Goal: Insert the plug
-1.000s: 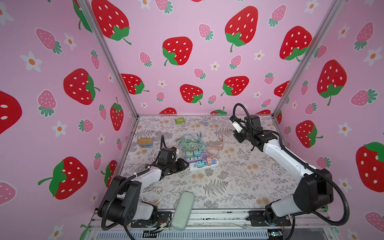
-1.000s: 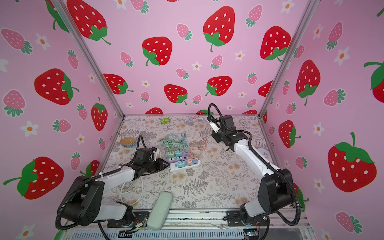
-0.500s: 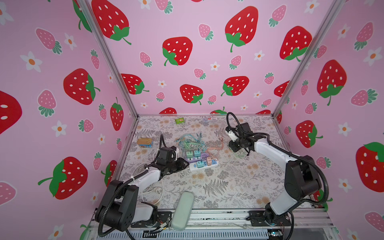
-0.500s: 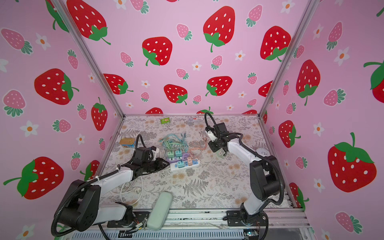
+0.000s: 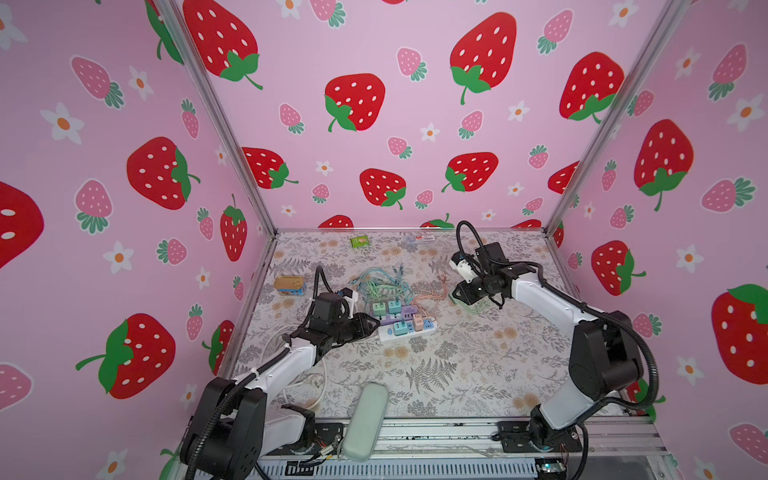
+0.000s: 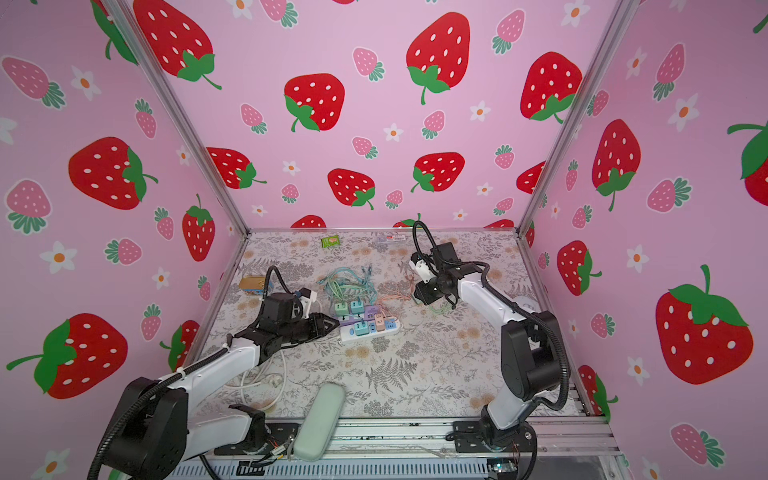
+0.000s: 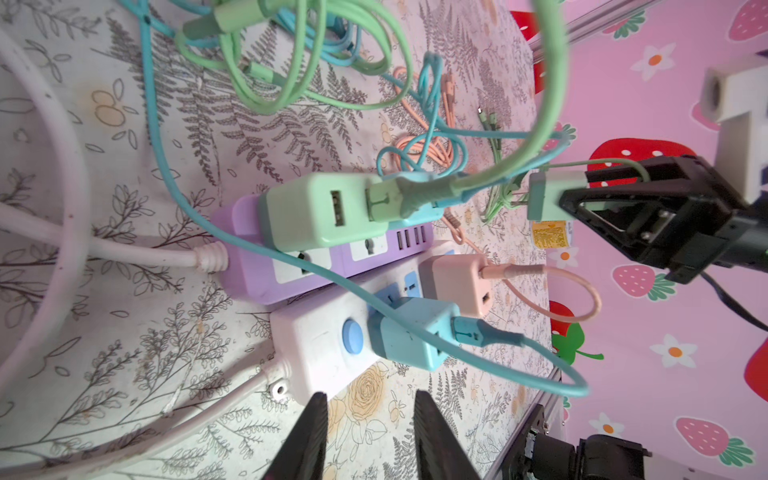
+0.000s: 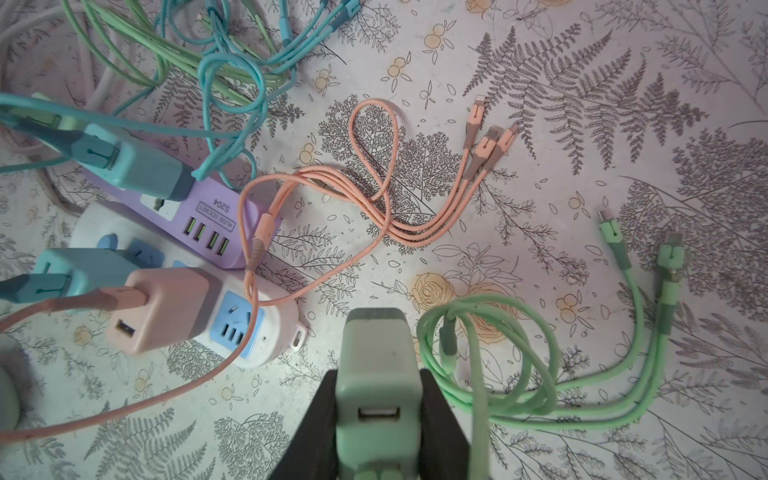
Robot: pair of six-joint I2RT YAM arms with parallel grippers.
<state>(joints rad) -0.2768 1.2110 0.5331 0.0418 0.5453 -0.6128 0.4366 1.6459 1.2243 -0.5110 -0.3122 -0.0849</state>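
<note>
Worktop (image 5: 457, 374) contents, clock positions read in a top view, 6 nearest.

- Grey-green case (image 5: 365, 419): 6 o'clock, overhanging the front edge.
- White mains cable (image 5: 320, 374): loosely coiled at 8 o'clock, beside the left arm.
- Left fingers (image 7: 309, 436): low at 9 o'clock, parted and holding nothing. Tips are just short of the white power strip's switch end.
- White power strip (image 5: 386, 331): near centre, carrying a blue charger (image 7: 415, 332) and a pink charger (image 8: 166, 307). One blue socket (image 8: 235, 324) at its far end is free.
- Purple power strip (image 7: 249, 266): touching the white one on its 12 o'clock side, chargers seated in it.
- Green plug (image 8: 374, 353): clamped between the right fingers (image 8: 320, 415) at 2 o'clock of the strips. It is apart from both, with its USB port facing the wrist camera.
- Loose green cable (image 8: 498, 374): coiled on the worktop just beside that plug.
- Pink cable (image 8: 374, 199): looped between the strips and the right arm.
- Tin (image 5: 289, 286): 10 o'clock, near the left wall.
- Green packet (image 5: 359, 241): 11 o'clock, by the back wall.
</note>
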